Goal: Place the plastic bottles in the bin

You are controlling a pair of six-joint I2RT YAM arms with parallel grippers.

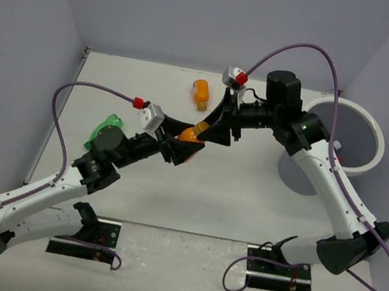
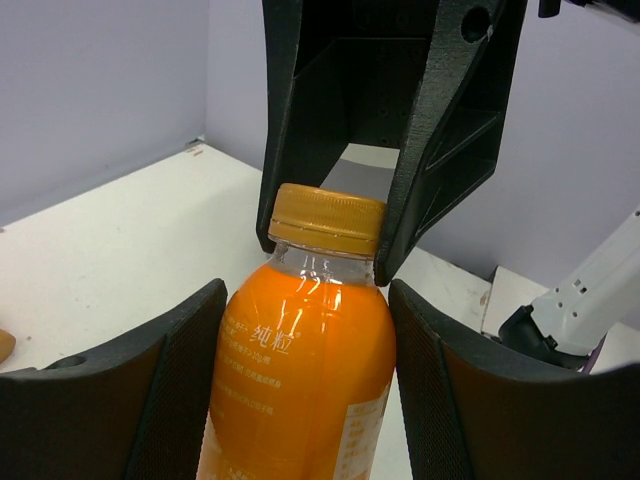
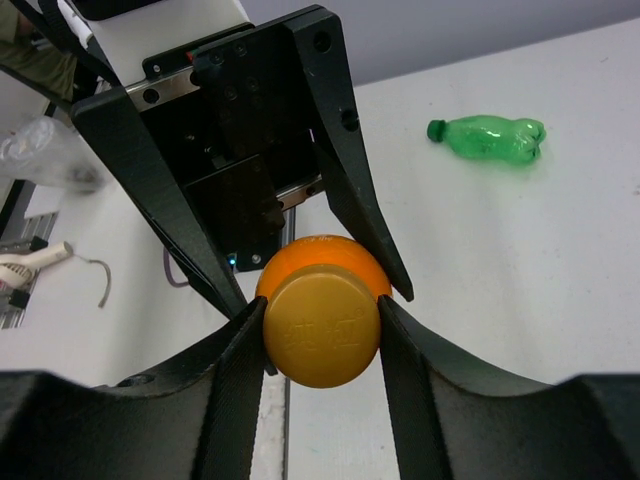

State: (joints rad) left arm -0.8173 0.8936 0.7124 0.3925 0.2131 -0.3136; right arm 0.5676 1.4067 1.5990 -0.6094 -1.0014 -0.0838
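From the top view, the left claw and the right claw meet over the middle of the table. Between them is an orange bottle, well apart from the bin. The bin is white and stands at the far right. A second orange bottle lies further back on the table. A green bottle lies at the left, partly hidden by the left arm. No writing is readable here.

In the left wrist view, the left claw is clamped on the body of the orange bottle, with one pad on each side. The bottle is clear plastic in an orange wrap. It has white Chinese characters, the big ones look like "纯粒", and the smaller lines are too small to read. The cap is gold and ribbed. The right claw comes from above, and its two fingers press on the cap from both sides.

In the right wrist view, the right claw is closed on the cap. The cap has raised marks on its top, which I cannot read. Behind it the left claw grips the orange body. The green bottle lies on its side on the table. It has a green cap and shows no label.
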